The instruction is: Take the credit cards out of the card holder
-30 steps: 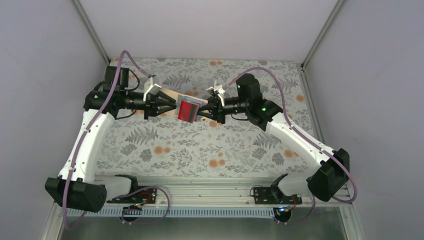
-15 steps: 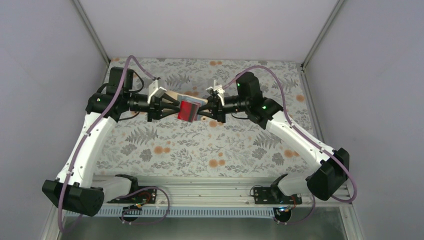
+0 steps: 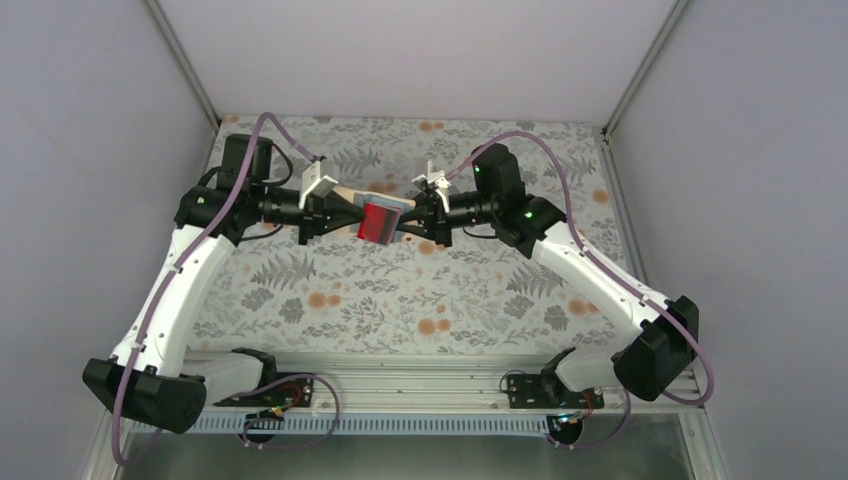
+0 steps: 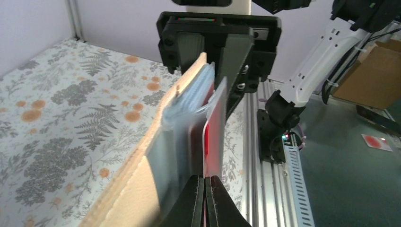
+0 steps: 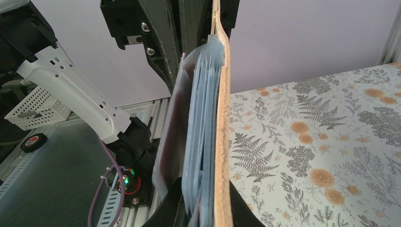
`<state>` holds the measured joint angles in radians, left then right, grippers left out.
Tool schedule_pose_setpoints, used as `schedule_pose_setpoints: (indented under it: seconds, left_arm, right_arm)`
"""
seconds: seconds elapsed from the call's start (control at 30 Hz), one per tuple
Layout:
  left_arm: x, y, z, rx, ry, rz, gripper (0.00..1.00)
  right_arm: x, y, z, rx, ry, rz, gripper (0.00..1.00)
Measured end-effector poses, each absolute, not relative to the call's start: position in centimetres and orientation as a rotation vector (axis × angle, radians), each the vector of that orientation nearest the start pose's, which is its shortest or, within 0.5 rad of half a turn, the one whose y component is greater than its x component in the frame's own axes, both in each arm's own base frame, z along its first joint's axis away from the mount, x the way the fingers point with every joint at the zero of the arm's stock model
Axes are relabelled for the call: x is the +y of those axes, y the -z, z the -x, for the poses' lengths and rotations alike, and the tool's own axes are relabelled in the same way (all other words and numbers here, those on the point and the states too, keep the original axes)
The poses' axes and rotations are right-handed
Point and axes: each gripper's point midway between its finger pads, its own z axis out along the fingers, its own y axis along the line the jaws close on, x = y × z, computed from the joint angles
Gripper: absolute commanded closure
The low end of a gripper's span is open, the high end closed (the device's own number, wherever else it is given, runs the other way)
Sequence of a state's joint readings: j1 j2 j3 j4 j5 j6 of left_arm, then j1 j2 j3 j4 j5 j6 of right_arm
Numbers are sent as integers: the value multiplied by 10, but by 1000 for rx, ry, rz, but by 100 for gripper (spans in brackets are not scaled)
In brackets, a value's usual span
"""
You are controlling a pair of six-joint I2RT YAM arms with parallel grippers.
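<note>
The card holder hangs in the air between my two arms at the back middle of the table, tan outside, pale blue-grey pockets inside. My right gripper is shut on its right end. A red credit card sticks out of the near pocket toward the left. My left gripper is shut on that card's left edge. No other cards show.
The floral tablecloth lies under both arms. The aluminium rail with the arm bases runs along the near edge. Grey walls enclose the table on three sides.
My left arm has shifted slightly right, and the red card it holds has moved a little with it. The right arm and the holder have stayed still.
</note>
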<state>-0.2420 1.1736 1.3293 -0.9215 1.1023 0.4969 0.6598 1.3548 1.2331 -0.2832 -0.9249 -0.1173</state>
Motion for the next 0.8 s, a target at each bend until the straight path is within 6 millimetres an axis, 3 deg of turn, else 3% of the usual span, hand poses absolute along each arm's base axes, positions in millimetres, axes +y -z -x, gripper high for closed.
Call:
schedule_pose_setpoints:
  seconds: [0.2,0.63,0.67,0.7,0.8]
  left_arm:
    - [-210,-357,-209,1655,1127,-1213,98]
    - [-198,-348,-218,1690,1087,-1181,97]
    - [-198,-347,-218,1691,1095,-1179,91]
    - [-198,-346,-217,1689,1106,-1177,79]
    - [-200,-344,-217,1681,1135,-1171,72]
  right_arm:
    - [339,-332,-213,1519,-1253,1315,96]
    - [335,-329,-213,1533,-1246,1320,96]
    - [335,-329,-212,1537,-1246,1321,96]
    - [335,-328,-212,1542,-1247,1323,96]
    - [334,-327,-212,1546,-1245,1323,96]
